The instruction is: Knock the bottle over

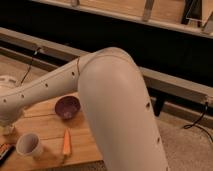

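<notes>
My arm [110,100] fills the middle of the view, and its forearm [40,92] reaches down to the left over the wooden table [50,125]. The gripper is past the left edge and not in view. A small pale piece of the bottle [6,131] shows at the left edge, just under the forearm's end. It looks upright and most of it is hidden.
A white cup [30,145] stands near the table's front left. An orange carrot [66,142] lies beside it and a purple bowl [67,106] sits behind. A dark flat object [4,152] lies at the lower left corner. A dark rail [170,82] runs behind.
</notes>
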Tool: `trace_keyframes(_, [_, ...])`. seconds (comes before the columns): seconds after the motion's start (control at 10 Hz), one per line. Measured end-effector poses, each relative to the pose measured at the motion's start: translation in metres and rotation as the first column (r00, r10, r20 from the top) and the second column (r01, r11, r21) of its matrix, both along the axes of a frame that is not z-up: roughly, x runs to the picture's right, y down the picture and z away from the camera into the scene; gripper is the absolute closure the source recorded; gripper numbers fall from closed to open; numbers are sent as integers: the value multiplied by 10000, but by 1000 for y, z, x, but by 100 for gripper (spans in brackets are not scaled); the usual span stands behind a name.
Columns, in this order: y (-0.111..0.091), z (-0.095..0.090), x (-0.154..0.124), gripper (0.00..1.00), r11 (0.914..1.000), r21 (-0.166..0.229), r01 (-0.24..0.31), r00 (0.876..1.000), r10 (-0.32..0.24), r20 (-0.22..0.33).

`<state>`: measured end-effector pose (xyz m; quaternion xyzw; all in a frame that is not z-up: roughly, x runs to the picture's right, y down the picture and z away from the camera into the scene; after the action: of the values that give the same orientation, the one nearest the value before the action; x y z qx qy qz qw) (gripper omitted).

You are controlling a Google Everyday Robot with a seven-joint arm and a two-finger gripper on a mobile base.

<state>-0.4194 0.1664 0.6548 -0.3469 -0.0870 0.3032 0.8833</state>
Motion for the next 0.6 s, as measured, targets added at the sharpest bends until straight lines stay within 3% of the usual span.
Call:
trace_keyframes(0.1, [16, 8, 10, 36, 9917, -446, 1207, 9904, -1234, -627])
trace_keyframes(0.2, [20, 14, 12, 39, 9797, -680, 1885, 9759, -1946, -988])
trace_keyframes(0.4, [20, 28, 3, 57, 9384, -1113, 3272, 9226, -3427, -1772])
trace_keyframes(0.6, [15, 40, -26, 79, 8990, -1205, 4209, 8702, -4378, -2262])
